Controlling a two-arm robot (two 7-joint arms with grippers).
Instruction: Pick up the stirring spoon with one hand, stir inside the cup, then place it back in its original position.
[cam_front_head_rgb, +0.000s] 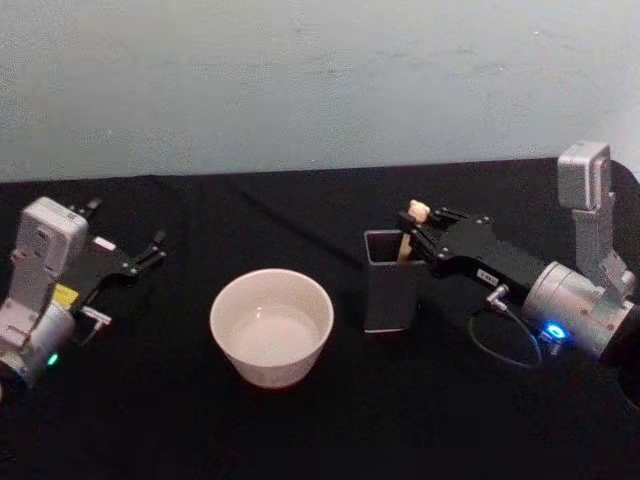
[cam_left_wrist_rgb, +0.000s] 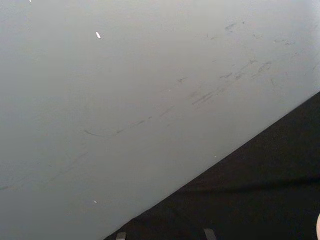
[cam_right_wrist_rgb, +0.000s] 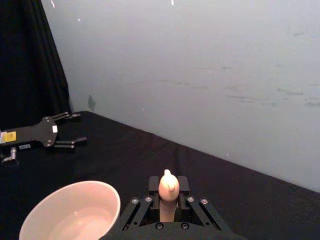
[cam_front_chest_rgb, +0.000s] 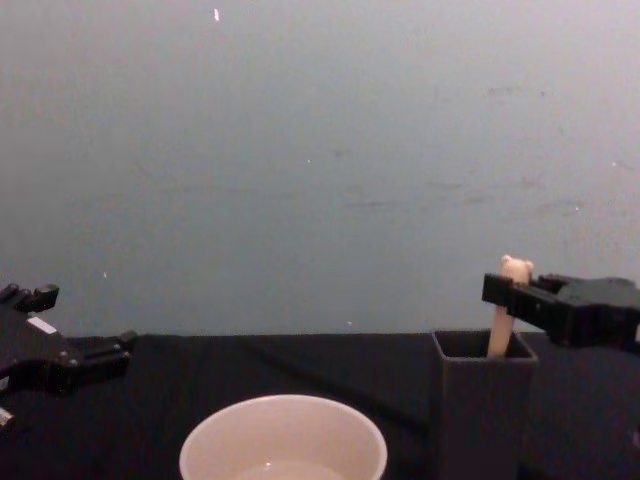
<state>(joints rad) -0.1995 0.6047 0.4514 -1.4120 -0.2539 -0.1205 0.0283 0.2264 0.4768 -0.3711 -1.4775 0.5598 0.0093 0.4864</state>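
Note:
The stirring spoon (cam_front_head_rgb: 411, 226) stands upright in the dark grey square holder (cam_front_head_rgb: 390, 283), its beige bear-head top (cam_front_chest_rgb: 516, 267) sticking out above the rim. My right gripper (cam_front_head_rgb: 412, 237) reaches in from the right and is shut on the beige handle just under the bear head, as the right wrist view shows (cam_right_wrist_rgb: 168, 192). The spoon's bowl is hidden inside the holder (cam_front_chest_rgb: 482, 400). The cream-white cup (cam_front_head_rgb: 271, 325) sits left of the holder and apart from it. My left gripper (cam_front_head_rgb: 128, 222) rests open at the table's far left.
A black cloth (cam_front_head_rgb: 330, 420) covers the table, and a pale wall (cam_front_head_rgb: 320, 80) rises behind it. A grey cable (cam_front_head_rgb: 500, 345) loops beside the right wrist. Bare cloth lies in front of the cup (cam_front_chest_rgb: 283, 445) and between the cup and the left arm.

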